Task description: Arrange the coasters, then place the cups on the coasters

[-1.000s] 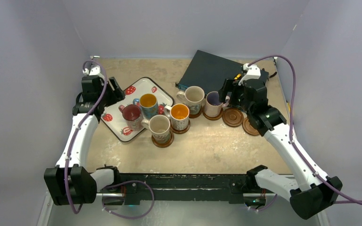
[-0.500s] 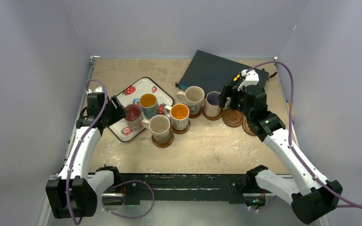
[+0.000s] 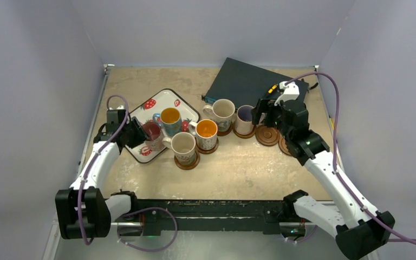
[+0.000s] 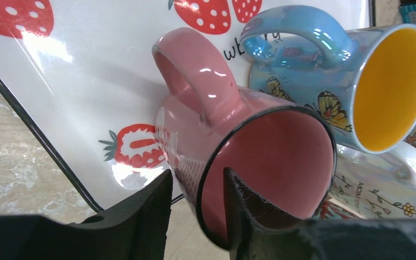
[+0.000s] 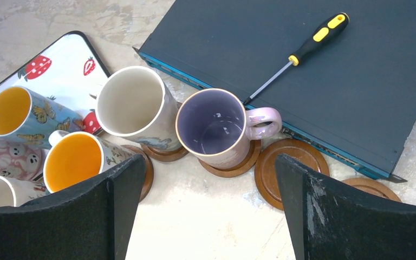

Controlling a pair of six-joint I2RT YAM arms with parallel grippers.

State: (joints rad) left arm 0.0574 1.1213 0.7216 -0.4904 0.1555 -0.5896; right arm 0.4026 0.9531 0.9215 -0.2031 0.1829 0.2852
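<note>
Cups (image 3: pixel 222 112): four on coasters (image 3: pixel 267 135), pink cup (image 4: pixel 271 157) and blue cup (image 3: pixel 170 120) still on the tray (image 3: pixel 157 100) near the counter's left edge. Left end effector (image 4: pixel 196 181) straddles the pink cup's rim, grip unclear. Right end effector (image 5: pixel 208 160) is wide apart.

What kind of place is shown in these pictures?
Probably a lab robot test booth: plain grey walls enclose a worn table, two white robot arms stand at its edge, and a screwdriver lies on a dark case.

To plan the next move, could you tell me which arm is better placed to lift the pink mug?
Left, probably: the left claw straddles the rim of the pink mug on the tray; the right claw hovers open above the empty coasters.
</note>
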